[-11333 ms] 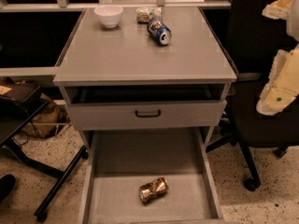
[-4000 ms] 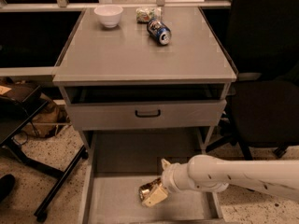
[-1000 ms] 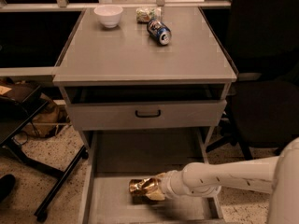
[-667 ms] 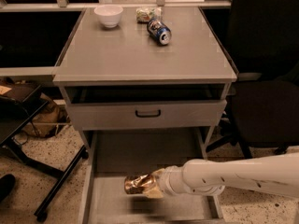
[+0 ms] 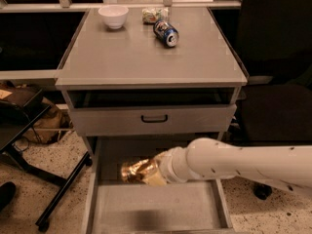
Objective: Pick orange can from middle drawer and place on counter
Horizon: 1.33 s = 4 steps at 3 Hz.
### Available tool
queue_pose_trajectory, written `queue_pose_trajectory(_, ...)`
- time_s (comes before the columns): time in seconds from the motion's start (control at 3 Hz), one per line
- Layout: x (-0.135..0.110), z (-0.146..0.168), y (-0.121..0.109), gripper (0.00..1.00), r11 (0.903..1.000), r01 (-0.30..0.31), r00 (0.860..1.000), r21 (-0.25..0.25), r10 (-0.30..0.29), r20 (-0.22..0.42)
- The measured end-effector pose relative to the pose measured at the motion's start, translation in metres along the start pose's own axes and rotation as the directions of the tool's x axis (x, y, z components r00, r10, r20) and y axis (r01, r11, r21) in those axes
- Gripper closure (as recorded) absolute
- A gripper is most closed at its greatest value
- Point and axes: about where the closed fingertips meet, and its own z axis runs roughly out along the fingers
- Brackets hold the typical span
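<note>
The orange can (image 5: pixel 135 169), golden and wrinkly, is held in the air above the open middle drawer (image 5: pixel 156 207), near its back left. My gripper (image 5: pixel 150 173) is shut on the can's right end; the white arm comes in from the right. The can's shadow lies on the drawer floor below. The counter (image 5: pixel 146 57) is the grey cabinet top above, well higher than the can.
On the counter stand a white bowl (image 5: pixel 113 16), a crumpled packet (image 5: pixel 153 14) and a blue-and-black can (image 5: pixel 166 32) on its side. A grey drawer front with a black handle (image 5: pixel 154 118) sits just above the held can. A black chair (image 5: pixel 278 82) is at right.
The gripper closed on the orange can on the drawer floor and has lifted it up and leftward, clear of the floor.
</note>
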Motion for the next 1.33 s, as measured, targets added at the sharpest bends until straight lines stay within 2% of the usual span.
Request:
queue_pose_trajectory(0.33, -0.031, -0.023, -0.007, 0.82, 0.9981, 0.041, 0.999, 0.045, -0.042, 0.02)
queue_pose_trajectory(0.67, -0.031, -0.023, -0.007, 0.87, 0.9981, 0.042, 0.999, 0.046, -0.043, 0.021)
queue_pose_trajectory(1.0, -0.042, -0.031, -0.008, 1.0, 0.9953, 0.074, 0.997, 0.062, -0.075, 0.011)
queue_pose_trajectory(1.33, -0.087, -0.06, -0.027, 1.0, 0.9839, 0.144, 0.989, 0.107, -0.145, 0.006)
